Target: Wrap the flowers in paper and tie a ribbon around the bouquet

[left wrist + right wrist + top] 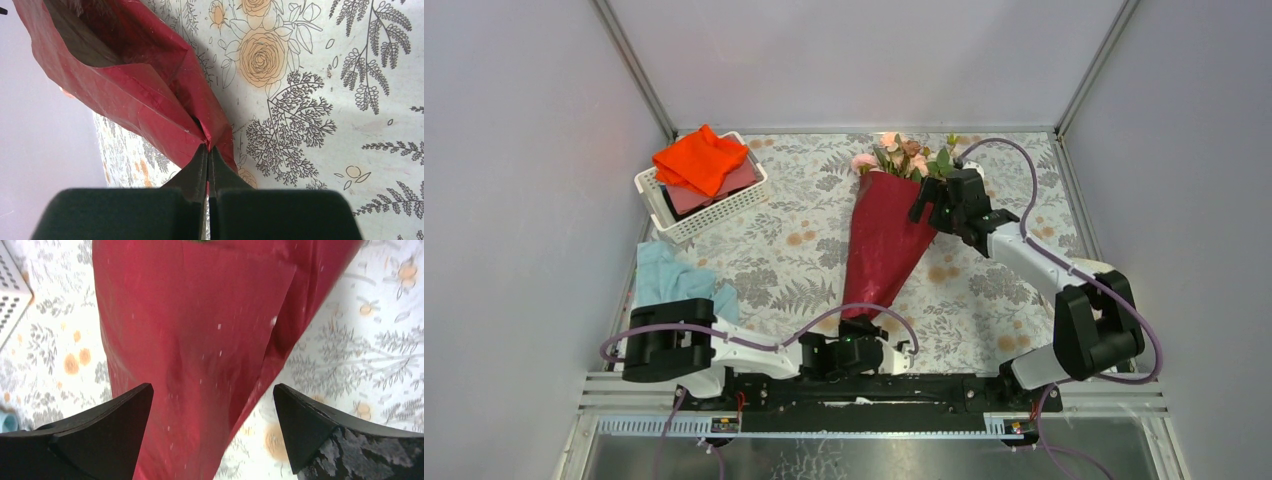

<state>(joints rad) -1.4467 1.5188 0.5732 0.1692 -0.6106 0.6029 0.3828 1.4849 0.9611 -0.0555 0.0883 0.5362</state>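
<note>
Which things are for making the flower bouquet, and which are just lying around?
For the job: pink roses, dark red paper, left gripper pinching its tip. Cream ribbon partly in view behind the right arm.
Just lying about: white basket, orange cloth, light blue cloth.

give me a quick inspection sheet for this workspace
surface: floral-print table cover, flat, no spills seen
job's things: bouquet, narrow end toward the arm bases, flowers at the far end of the dark red paper cone; ribbon: cream, partly hidden behind the right arm
clutter: white basket holding orange cloth; light blue cloth by the left edge
end effectors: left end effector shut on the paper's narrow tip; right end effector open, straddling the cone
cables: purple cables loop over both arms, one arcing across the cone's tip
surroundings: plain grey walls
</note>
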